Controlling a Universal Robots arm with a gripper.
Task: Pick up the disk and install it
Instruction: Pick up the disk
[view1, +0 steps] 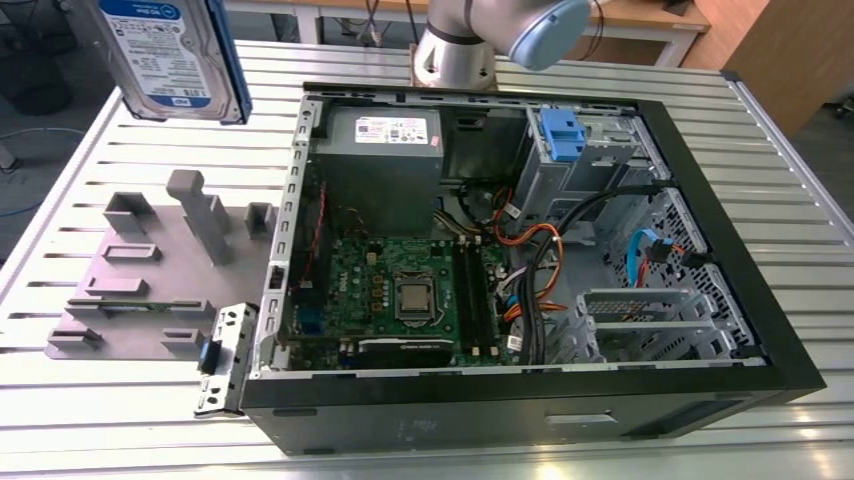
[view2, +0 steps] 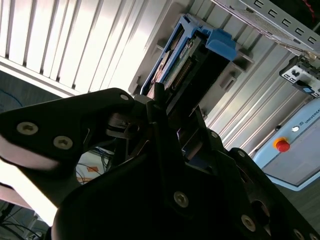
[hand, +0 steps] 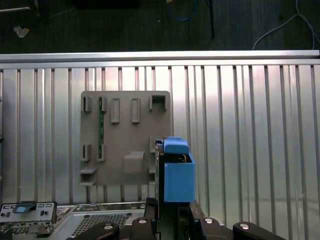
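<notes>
While I hang above the slatted table (view1: 80, 170), 1 open case (view1: 754, 300) lies on it toward the exterior view's right, its inside facing up. A grey power supply (view1: 380, 165) sits at its far side and a green board (view1: 400, 290) nearer. A tangle of cables (view1: 534, 250) runs beside the board, and 1 blue carrier (view1: 561, 135) is seated in the bay at the far corner. To the exterior view's left of the case sits a grey plate (view1: 147, 270) with several upright holders. A metal bracket (view1: 220, 355) lies between plate and case at the near end. My arm (view1: 494, 30) rises behind the case. My gripper (hand: 172, 212) has its jaws drawn in narrow on the disk (view1: 171, 50), gripping it from 2 sides at 1 end. In the exterior view the disk is off the table, high over the far left corner. Its label faces the camera, and it hangs above and clear of the plate, well apart from the bay. In the first wrist view it runs straight out from my jaws, edge-on, its blue handle at the far end and the plate's edge beneath it. In the second wrist view the disk (view2: 187, 55) stands between my 2 black fingers (view2: 161, 120), its connector edge showing.
</notes>
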